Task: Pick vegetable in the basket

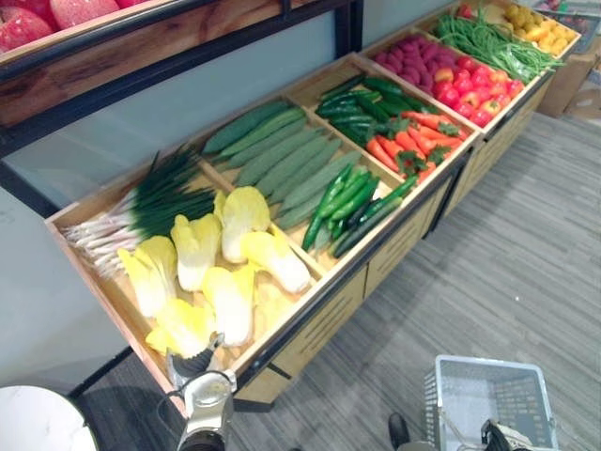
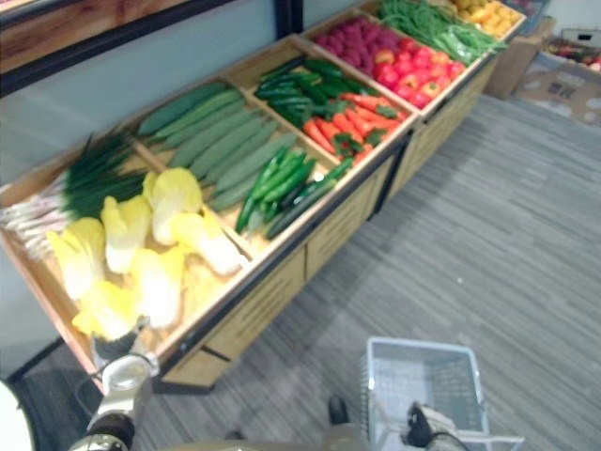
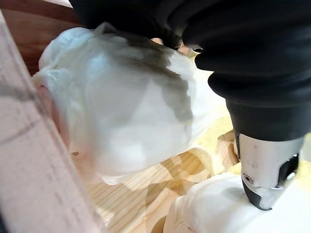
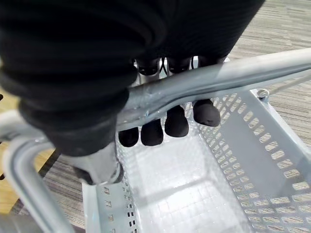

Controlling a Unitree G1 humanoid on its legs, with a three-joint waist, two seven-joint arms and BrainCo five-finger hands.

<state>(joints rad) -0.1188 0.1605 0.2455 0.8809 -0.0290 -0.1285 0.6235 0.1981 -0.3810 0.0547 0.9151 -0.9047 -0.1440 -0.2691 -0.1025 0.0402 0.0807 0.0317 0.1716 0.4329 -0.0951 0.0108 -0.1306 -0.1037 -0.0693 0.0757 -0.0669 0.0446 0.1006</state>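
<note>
I am in the picking step: my hand is at the vegetable, but the lift is not yet done. My left hand is at the lower left of the left eye view, at the near corner of the wooden stand, right against one cabbage. In the left wrist view this cabbage sits directly under my dark cover, just beside the wooden rim of its compartment. My thumb, as I read it, touches a second cabbage next to the first. My fingers are hidden behind the leaves, so I cannot tell if they are closed on the cabbage or only laid against it.

My right hand is at the lower right, its fingers curled around the metal handle of the grey basket. The basket hangs over the floor, well apart from the stand, and I see nothing inside it.

The next move, I think, calls for a firm closing around the body of the cabbage. Then it needs a lift that clears the rim and a carry toward the lower right, over the open basket.

The cabbage is rounded, with pale yellow crinkled leaves and a white base. It lies touching several others of the same kind. Its surface looks smooth, so I judge it may slip in a loose hold.
</note>
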